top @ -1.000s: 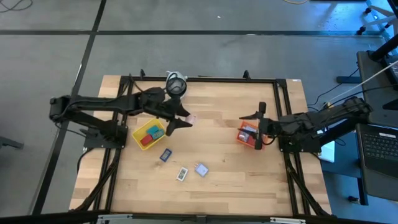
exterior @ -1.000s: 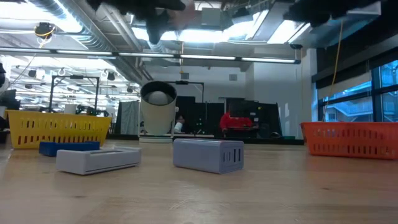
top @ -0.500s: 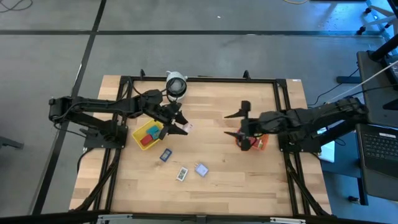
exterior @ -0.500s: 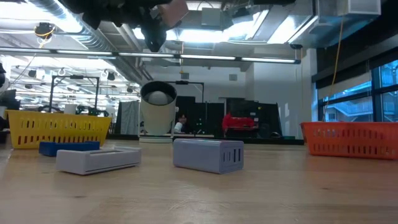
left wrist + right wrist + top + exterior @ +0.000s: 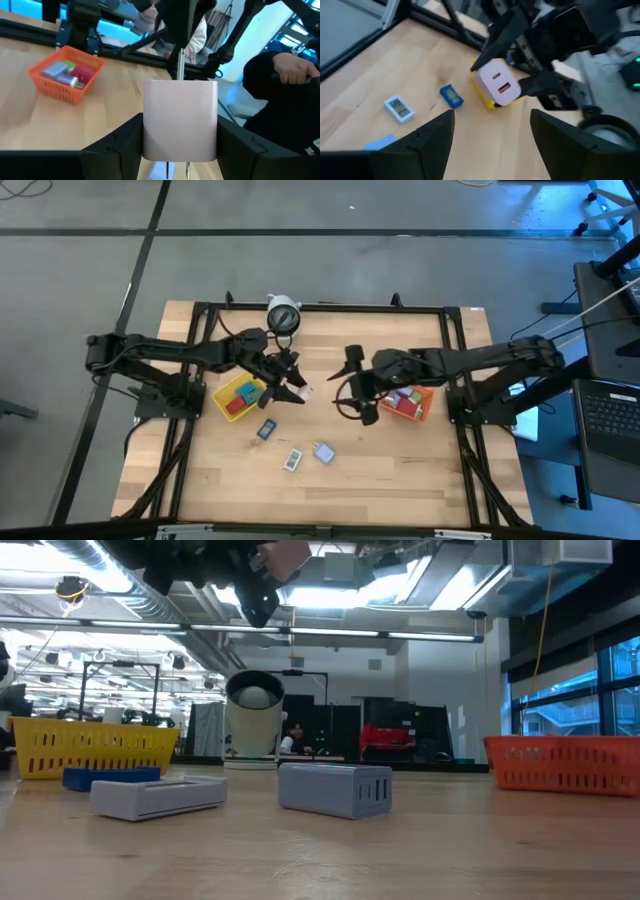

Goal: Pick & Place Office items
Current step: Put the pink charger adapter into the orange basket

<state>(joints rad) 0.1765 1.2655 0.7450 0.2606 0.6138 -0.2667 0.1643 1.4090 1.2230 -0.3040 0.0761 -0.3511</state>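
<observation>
The left tool (image 5: 292, 383) was clenched on a pink charger block (image 5: 180, 121), held in the air just right of the yellow tray (image 5: 240, 394), which carried red, teal and blue pieces. The right tool (image 5: 352, 384) hung with fingers spread and nothing between them, mid-counter (image 5: 400, 470) just left of the red-orange tray (image 5: 408, 402) and facing the pink block. A dark blue piece (image 5: 266, 429), a white piece (image 5: 292, 460) and a pale blue piece (image 5: 323, 452) lay on the near counter.
</observation>
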